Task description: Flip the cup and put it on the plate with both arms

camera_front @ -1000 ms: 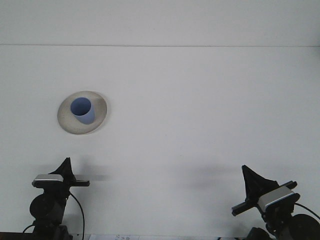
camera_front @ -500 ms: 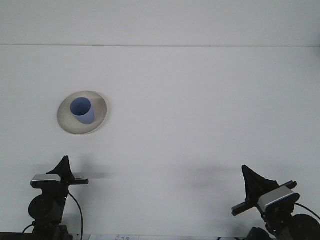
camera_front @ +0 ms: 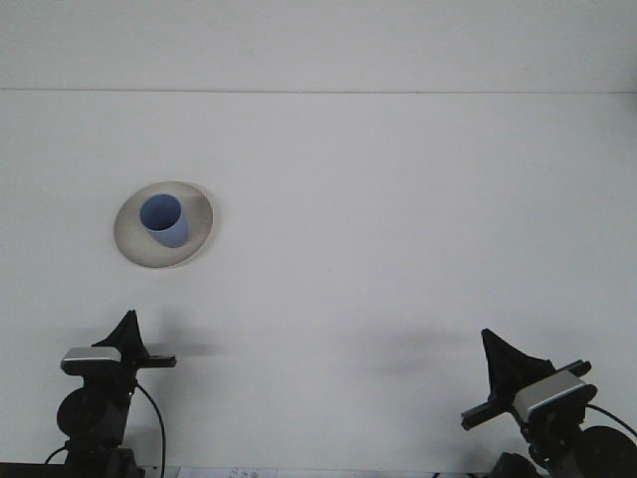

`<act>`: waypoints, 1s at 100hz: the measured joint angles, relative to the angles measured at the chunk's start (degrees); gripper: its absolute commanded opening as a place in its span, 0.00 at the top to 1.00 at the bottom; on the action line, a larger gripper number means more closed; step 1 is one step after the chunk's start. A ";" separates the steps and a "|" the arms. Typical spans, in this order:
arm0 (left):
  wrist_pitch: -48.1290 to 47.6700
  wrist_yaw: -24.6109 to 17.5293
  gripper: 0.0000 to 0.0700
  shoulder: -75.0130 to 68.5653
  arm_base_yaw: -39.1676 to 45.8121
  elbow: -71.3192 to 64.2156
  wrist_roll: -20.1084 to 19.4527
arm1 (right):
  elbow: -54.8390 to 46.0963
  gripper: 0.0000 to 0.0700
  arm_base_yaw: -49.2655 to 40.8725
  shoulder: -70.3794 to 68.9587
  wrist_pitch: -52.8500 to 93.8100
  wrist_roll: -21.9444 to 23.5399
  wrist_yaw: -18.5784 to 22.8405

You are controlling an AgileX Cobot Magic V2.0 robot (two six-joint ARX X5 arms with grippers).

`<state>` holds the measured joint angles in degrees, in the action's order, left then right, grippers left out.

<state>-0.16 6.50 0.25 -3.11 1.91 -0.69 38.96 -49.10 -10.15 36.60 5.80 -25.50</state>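
Front view: both arms are cut off by the near edge of the frame, so only their upper ends show. The left gripper (camera_front: 127, 324) rises at the near left as a single dark pointed shape above a grey camera block; whether it is spread or pressed together cannot be told from here. The right gripper (camera_front: 495, 346) at the near right likewise shows as one dark wedge, and its state cannot be told either. Neither touches anything, and both are well apart from the task's things.

The blue cup (camera_front: 164, 220) stands upright, mouth up, on the pale plate (camera_front: 134, 244), which lies on the white table (camera_front: 398, 219) at the left, farther away than the left gripper. The cup sits a little toward the far side of the plate.

A strip at the very near edge between the arms carries faint dark marks, too small and blurred to read. No brand or label can be made out on the cup, plate or arms.
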 measured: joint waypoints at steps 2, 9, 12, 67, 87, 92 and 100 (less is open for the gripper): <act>0.00 0.00 0.98 0.00 0.00 0.00 0.00 | 0.00 0.99 0.44 0.00 0.02 -0.02 0.00; 0.00 0.00 0.98 0.00 0.00 0.00 0.00 | 0.00 0.99 4.07 0.00 0.02 -1.31 0.22; 0.00 0.00 0.98 0.00 0.00 0.00 0.00 | -0.07 0.99 6.47 0.00 -0.07 -1.64 0.92; 0.02 0.00 0.98 0.00 0.00 0.00 0.02 | -34.69 0.99 49.59 9.86 -29.81 -2.93 28.63; 0.02 0.00 0.98 0.00 0.00 0.00 0.02 | -38.12 0.99 50.29 9.90 -32.09 -1.81 28.57; 0.02 0.00 0.98 0.00 0.00 0.00 0.02 | -38.12 0.99 50.29 9.90 -32.06 -1.68 28.52; 0.02 0.00 0.98 0.00 0.00 0.00 0.02 | -38.12 0.99 50.29 9.97 -32.28 -1.51 28.55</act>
<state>-0.14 6.50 0.25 -3.11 1.91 -0.67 0.84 1.19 -0.19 4.32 4.29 3.05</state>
